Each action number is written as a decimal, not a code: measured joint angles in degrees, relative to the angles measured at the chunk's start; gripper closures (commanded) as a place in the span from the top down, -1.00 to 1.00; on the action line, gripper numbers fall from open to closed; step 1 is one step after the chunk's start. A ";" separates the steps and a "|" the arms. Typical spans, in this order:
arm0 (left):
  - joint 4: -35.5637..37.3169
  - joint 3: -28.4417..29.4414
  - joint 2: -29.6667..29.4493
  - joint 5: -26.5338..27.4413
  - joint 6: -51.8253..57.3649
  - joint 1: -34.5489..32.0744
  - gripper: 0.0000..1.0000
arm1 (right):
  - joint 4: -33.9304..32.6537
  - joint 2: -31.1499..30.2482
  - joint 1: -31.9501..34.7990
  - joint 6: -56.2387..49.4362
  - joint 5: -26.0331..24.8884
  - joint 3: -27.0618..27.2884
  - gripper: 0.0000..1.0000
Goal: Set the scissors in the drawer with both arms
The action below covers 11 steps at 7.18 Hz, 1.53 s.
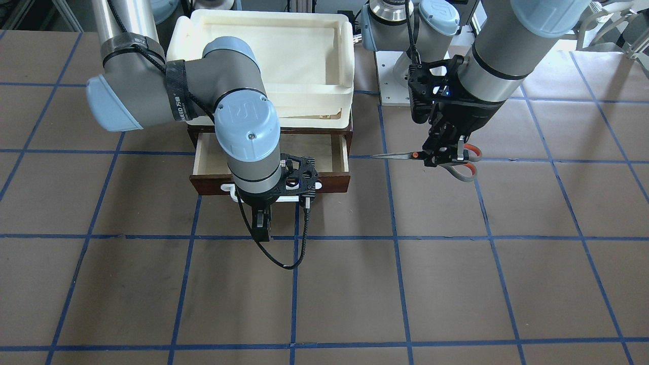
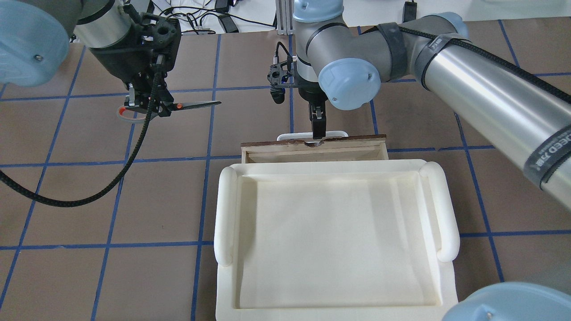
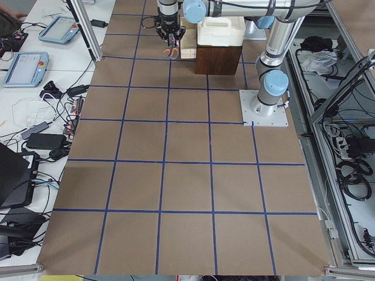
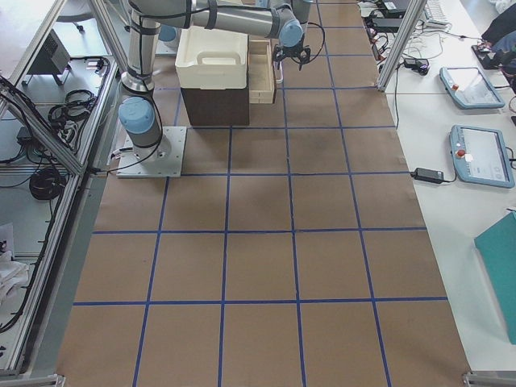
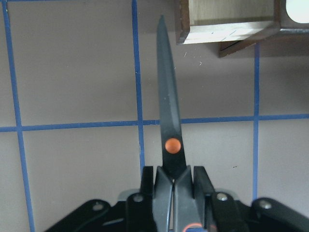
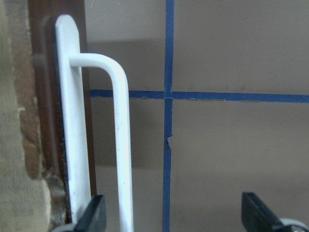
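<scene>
the left wrist view showed the left gripper (image 5: 174, 193) clamped on the scissors (image 5: 169, 121) just behind the orange pivot, with the closed blades aimed past a corner of the open drawer (image 5: 227, 31). the front view showed them held level beside the drawer. the right gripper (image 6: 174, 220) pointed down with its fingers spread, just outside the white bar handle (image 6: 120, 145).

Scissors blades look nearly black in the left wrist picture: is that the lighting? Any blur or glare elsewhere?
Left wrist view: the scissors are sharp but dark, likely in shade. Right wrist view: the drawer handle is close and slightly soft. Overhead view: the cream tray is nearly washed out; the right arm's metal tube carries a glare streak.
</scene>
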 measured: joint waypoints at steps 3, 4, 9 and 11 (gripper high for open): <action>0.15 -0.17 0.02 -0.08 0.00 -0.11 -0.77 | -0.98 1.13 0.00 -0.12 -0.19 0.58 0.98; 0.16 -0.20 0.01 -0.11 0.00 -0.13 -0.77 | -1.71 1.58 0.00 -0.13 -0.31 0.59 0.98; 0.22 -0.29 0.08 -0.21 0.00 -0.18 -0.77 | -9.40 1.52 0.59 0.47 -3.05 0.63 0.97; 0.25 -0.30 0.04 -0.43 0.00 -0.18 -0.77 | -12.48 1.68 0.67 0.56 -3.63 0.49 0.96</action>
